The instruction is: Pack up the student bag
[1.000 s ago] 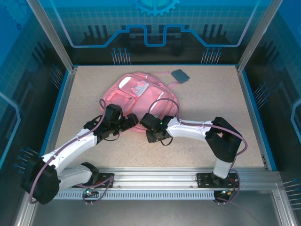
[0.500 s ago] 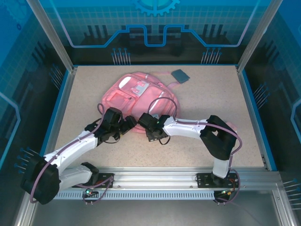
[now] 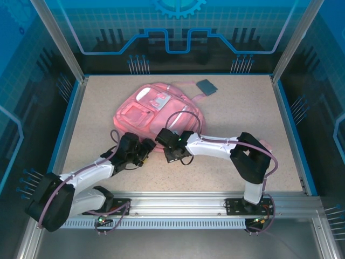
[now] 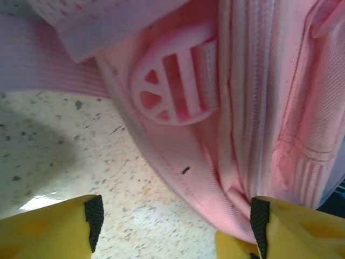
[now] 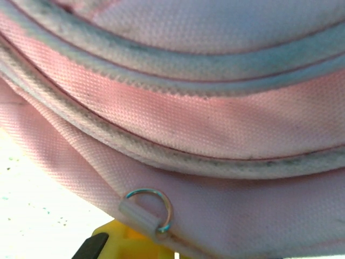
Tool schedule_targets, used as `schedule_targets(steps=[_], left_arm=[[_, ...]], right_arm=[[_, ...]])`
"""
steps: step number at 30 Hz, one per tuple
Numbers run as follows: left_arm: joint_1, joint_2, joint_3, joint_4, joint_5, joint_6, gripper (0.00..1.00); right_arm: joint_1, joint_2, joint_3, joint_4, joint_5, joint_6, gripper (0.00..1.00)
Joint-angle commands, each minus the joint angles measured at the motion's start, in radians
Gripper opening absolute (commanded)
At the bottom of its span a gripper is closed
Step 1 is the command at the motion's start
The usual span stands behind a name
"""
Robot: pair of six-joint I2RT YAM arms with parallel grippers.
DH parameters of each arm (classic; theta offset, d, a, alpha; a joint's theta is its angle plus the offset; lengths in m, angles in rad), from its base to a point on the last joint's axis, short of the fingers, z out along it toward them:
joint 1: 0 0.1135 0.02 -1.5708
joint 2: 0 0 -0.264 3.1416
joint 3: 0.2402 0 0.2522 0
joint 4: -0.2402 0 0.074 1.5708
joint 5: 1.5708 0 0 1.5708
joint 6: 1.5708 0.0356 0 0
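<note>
Now the left end effector (image 4: 175,221) stands released, the near hem of the student bag (image 3: 156,105) lying between its spread fingers on the counter (image 3: 242,124). Just to its right, the right end effector (image 3: 163,139) is clenched at the same hem, and the bag stretches away ahead of both.

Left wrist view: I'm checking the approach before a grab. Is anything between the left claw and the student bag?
Nothing visible does. The left claw stands open over bare table, and the pink hem of the student bag lies between its fingers, just below a strap buckle.
</note>
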Motion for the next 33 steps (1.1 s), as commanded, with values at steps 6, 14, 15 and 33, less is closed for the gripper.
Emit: schedule_targets(steps=[6,14,15,33], left_arm=[[-0.004,0.077,-0.023,0.199,-0.019,-0.037,0.53],[-0.001,0.109,0.006,0.119,-0.097,0.02,0.11],[-0.002,0.105,0.016,0.089,-0.108,0.034,0.08],[0.102,-0.022,0.136,-0.275,-0.129,0.282,0.0]], right_arm=[[0.017,-0.048,0.05,0.023,-0.084,-0.032,0.0],[0.006,-0.097,0.0,-0.08,0.06,0.003,0.0],[-0.004,-0.112,-0.026,-0.095,0.089,0.008,0.0],[-0.266,-0.19,-0.045,-0.041,-0.055,-0.244,0.0]])
